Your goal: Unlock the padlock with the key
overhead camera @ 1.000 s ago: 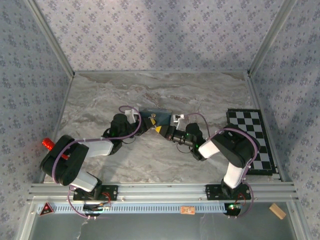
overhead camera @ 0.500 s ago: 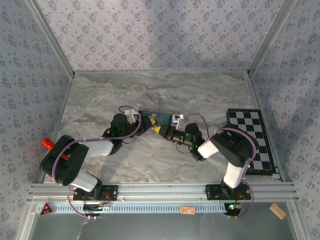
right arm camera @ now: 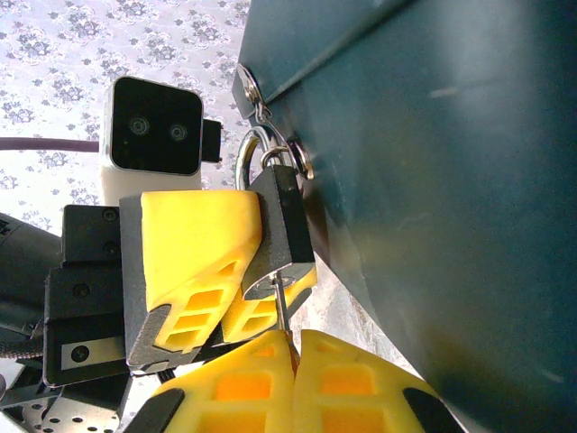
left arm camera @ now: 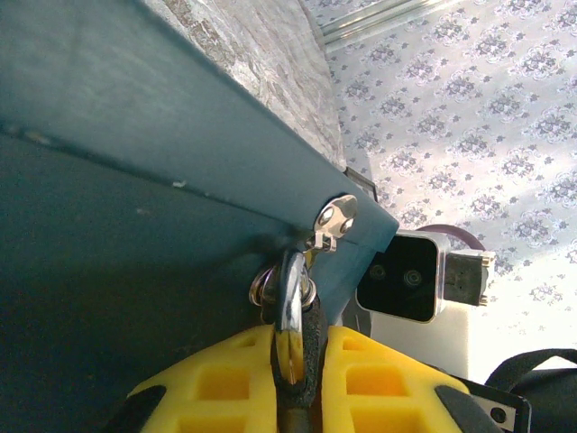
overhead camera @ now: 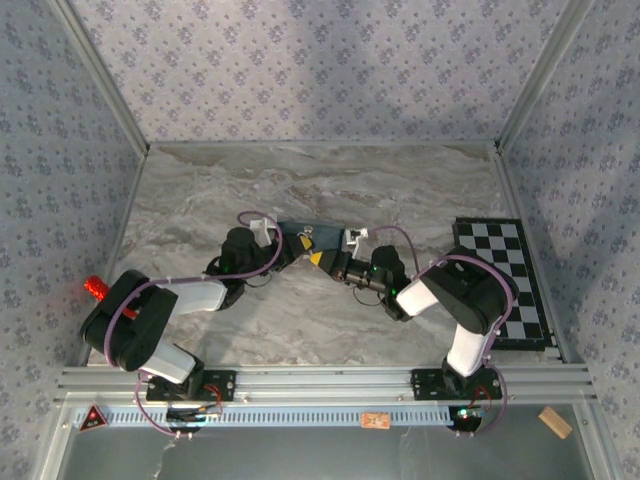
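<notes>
Padlock (right arm camera: 284, 225) was not yet open: nearest, the right gripper (right arm camera: 290, 347) pinched the key (right arm camera: 280, 311), tip at the keyhole; beyond, the left gripper (left arm camera: 297, 347) clamped the lock's body, shackle (right arm camera: 244, 153) shut through the hasp (right arm camera: 257, 99) of the box (right arm camera: 433, 180). Turning remained.

I can read no text anywhere; the red triangle sticker (overhead camera: 92, 418) on the front rail (overhead camera: 300, 415) may carry a symbol, too small to tell.

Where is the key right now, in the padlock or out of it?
In, it appears: the key is a thin metal blade running from the right gripper up into the underside of the padlock.
</notes>
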Robot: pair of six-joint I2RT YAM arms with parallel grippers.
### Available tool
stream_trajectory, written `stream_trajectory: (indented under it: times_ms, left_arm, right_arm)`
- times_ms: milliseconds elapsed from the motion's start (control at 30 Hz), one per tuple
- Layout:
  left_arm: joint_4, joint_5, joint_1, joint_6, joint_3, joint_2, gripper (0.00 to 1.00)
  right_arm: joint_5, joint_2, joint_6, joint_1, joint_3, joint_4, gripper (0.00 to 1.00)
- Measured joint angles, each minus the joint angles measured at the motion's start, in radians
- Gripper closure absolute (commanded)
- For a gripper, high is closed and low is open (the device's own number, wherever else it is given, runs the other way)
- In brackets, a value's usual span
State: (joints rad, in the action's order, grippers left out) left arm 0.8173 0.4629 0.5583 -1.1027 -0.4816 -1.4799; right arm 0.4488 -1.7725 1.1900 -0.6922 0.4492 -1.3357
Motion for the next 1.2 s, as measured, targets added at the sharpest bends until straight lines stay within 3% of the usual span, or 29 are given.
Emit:
stream_trajectory:
  times_ms: [1200]
  left_arm:
    - [0.024, -0.011, 0.018, 0.01, 0.0, 0.0, 1.0]
  right_arm:
    - [0.05, 0.03, 0.046, 0.04, -0.008, 0.017, 1.0]
